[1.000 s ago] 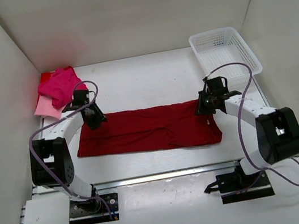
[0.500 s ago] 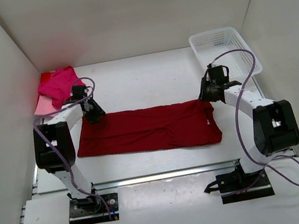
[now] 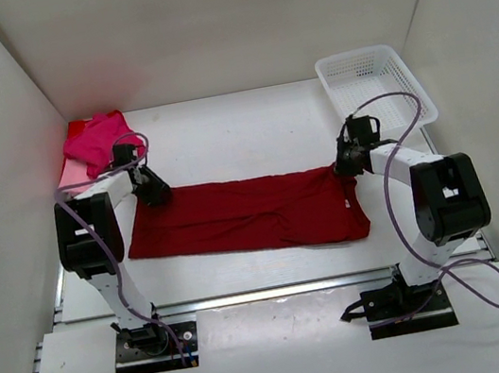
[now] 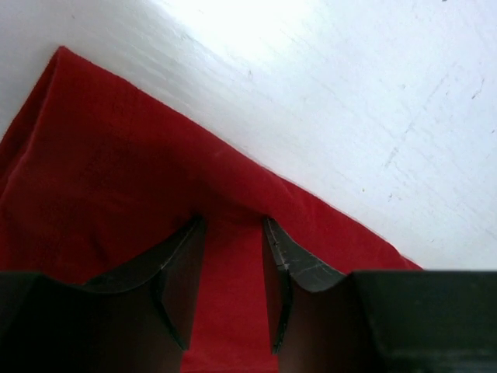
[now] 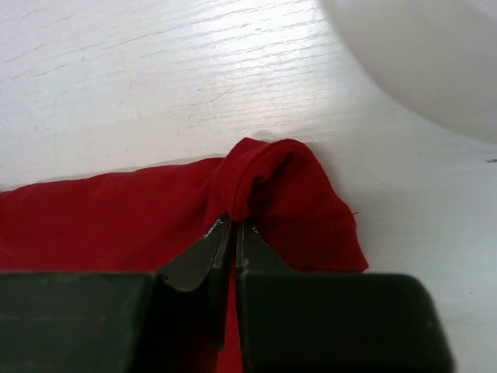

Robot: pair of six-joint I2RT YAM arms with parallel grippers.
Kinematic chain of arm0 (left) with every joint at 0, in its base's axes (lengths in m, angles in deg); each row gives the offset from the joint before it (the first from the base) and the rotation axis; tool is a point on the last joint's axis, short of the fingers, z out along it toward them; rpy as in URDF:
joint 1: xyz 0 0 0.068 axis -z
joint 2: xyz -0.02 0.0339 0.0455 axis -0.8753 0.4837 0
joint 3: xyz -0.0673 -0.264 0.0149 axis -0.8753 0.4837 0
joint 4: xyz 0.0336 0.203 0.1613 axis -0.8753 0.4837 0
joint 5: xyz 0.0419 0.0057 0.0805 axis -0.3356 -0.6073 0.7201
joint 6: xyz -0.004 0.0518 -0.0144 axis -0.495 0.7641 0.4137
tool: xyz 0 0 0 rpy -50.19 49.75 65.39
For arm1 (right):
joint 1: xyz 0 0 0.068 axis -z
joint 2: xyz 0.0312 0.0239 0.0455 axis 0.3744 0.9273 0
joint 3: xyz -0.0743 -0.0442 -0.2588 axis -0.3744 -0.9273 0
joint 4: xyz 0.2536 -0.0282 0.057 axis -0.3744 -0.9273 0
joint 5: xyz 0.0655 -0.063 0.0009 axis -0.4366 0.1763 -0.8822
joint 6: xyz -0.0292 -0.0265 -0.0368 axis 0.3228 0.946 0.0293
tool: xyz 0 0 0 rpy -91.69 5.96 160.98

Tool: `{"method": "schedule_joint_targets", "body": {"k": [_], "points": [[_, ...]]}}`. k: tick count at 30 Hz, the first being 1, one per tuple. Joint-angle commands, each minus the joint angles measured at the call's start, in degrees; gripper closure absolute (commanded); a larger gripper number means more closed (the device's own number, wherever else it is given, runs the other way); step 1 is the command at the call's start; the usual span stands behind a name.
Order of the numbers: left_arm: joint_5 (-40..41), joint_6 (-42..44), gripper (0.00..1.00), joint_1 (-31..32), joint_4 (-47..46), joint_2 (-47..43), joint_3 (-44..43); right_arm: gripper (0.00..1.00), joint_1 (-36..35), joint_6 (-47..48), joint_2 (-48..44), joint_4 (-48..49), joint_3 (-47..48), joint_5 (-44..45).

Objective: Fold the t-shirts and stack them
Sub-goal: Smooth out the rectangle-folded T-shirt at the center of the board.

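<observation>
The large dark crimson t-shirt (image 3: pixel 245 214) lies spread in a long band across the middle of the table. My left gripper (image 3: pixel 157 194) is at its far left corner. In the left wrist view its jaws (image 4: pixel 231 221) stand apart over the crimson cloth (image 4: pixel 101 171) near its edge. My right gripper (image 3: pixel 341 169) is at the far right corner, shut on a raised fold of the crimson shirt (image 5: pixel 287 183), as the right wrist view (image 5: pixel 233 221) shows. The hot pink t-shirt (image 3: pixel 98 143) lies crumpled on the pale pink one (image 3: pixel 72 183) at the far left.
A white mesh basket (image 3: pixel 374 84) stands at the far right corner of the table. White walls close in the left, right and back sides. The arm bases stand at the near edge.
Both grippers have moved a little toward the far side, with their arms folding back. The crimson shirt's far right corner has been drawn up with the right gripper.
</observation>
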Motion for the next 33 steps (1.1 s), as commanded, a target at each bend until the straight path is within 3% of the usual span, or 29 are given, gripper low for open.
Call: {"method": "schedule_joint_targets", "body": {"k": [1,8,14,18,22,25,27,30,33], "points": [[1.8,0.5,0.54,-2.2,-0.8,1.8,-1.2,1.00,1.2,-1.5,-2.2,3.8,-1.8,-0.2],[3.0,2.3,0.54,-6.3,-0.2,0.1,0.1,0.99,4.5,0.0,-5.1,3.7,-4.6,0.4],[2.6,2.9,0.53,-5.2,1.0,-1.0,-1.8,0.98,5.4,1.7,-4.0,1.9,-3.6,0.2],[0.9,2.3,0.53,-3.8,1.3,-2.6,-2.2,0.70,4.8,1.3,-6.1,0.6,-2.3,-1.3],[0.4,2.4,0.53,-2.2,0.4,-6.0,-1.2,0.63,2.9,1.7,-9.8,-4.3,0.5,-1.5],[-0.2,3.0,0.53,-0.5,1.3,-8.5,-0.6,0.75,0.1,0.2,-12.2,-5.8,0.2,-3.4],[-1.5,2.9,0.53,-0.1,0.7,-10.3,0.6,1.00,-3.1,-1.6,-12.3,-6.2,-0.9,-4.8],[-1.0,4.6,0.57,4.5,2.5,-13.1,-0.7,1.00,-9.6,-5.2,-11.8,-2.8,-2.3,-5.7],[-0.5,5.3,0.67,10.2,3.6,-15.7,-1.3,1.00,-13.8,-10.4,-7.7,1.5,-3.7,-8.4]]}}
